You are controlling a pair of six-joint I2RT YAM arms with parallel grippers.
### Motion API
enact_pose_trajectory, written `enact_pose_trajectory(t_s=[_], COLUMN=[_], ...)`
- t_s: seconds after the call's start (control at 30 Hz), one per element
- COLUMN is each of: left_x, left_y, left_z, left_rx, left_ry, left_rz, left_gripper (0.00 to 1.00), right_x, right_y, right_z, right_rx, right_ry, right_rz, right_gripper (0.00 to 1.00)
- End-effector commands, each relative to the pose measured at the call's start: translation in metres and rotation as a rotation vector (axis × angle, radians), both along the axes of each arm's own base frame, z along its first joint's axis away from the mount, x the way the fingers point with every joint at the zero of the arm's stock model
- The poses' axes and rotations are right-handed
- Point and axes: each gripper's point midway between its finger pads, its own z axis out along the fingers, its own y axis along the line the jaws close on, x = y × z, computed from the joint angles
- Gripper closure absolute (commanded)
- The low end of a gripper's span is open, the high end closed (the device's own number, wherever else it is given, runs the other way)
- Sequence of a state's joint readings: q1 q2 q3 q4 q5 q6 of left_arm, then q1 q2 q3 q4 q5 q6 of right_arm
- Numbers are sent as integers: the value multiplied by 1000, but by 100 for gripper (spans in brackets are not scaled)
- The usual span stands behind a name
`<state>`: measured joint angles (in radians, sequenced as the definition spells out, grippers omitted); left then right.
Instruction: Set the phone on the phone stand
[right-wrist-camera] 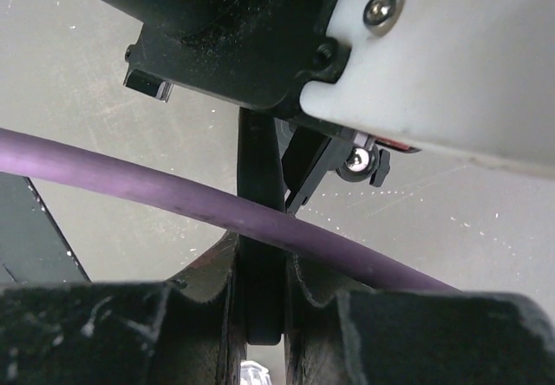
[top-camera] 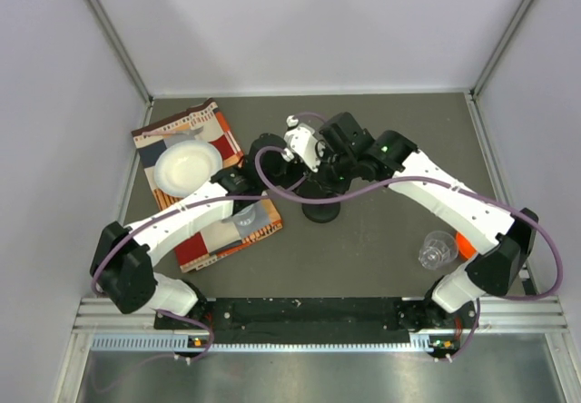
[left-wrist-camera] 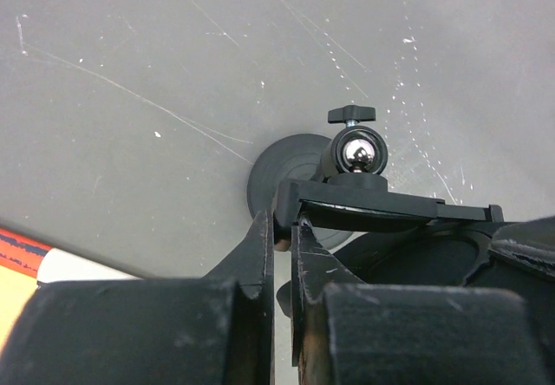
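The phone stand's round disc base [top-camera: 318,211] sits mid-table; the left wrist view shows the base [left-wrist-camera: 282,177], the shiny ball joint [left-wrist-camera: 356,153] and the clamp bracket [left-wrist-camera: 390,207]. My left gripper [left-wrist-camera: 284,225] is shut on the bracket's left end, above the stand in the top view [top-camera: 311,172]. My right gripper [right-wrist-camera: 260,251] is shut on the phone [right-wrist-camera: 260,168], a thin black slab seen edge-on that stands upright beside the bracket [right-wrist-camera: 305,175]. In the top view the right gripper [top-camera: 332,174] meets the left one over the stand, and the phone is hidden between them.
A purple cable [right-wrist-camera: 173,190] crosses in front of the right fingers. An orange-checked cloth [top-camera: 211,131] with a white bowl [top-camera: 188,165] lies at the left. A clear cup [top-camera: 438,250] and an orange object [top-camera: 465,242] sit at the right. Walls enclose the table.
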<state>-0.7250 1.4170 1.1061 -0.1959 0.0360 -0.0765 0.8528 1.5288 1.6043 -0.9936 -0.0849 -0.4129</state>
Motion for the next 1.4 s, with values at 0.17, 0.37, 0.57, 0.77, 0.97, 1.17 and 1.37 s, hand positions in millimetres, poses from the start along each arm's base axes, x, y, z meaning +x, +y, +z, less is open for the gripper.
enact_pose_trajectory(t_s=[0.17, 0.37, 0.57, 0.77, 0.97, 1.17, 1.37], left_x=[-24, -32, -10, -7, -15, -25, -29], left_y=[-48, -54, -46, -40, -43, -46, -40], left_z=[36, 20, 18, 23, 21, 15, 11], left_rx=[-106, -12, 60, 56, 45, 47, 80], left_ry=[-128, -64, -59, -96, -85, -74, -84], left_rz=[-398, -572, -484, -429, -451, -489, -506], left_gripper=[100, 100, 100, 100, 100, 100, 100], right_x=[-78, -70, -70, -64, -47, -19, -12], right_y=[53, 55, 40, 31, 49, 55, 36], right_z=[19, 11, 14, 4, 22, 23, 16], right_rx=[184, 129, 77, 22, 9, -11, 0], right_ry=[-44, -115, -66, -1, -124, -189, -166], right_rz=[723, 801, 695, 578, 581, 595, 588], right_gripper=[100, 100, 100, 100, 100, 100, 100])
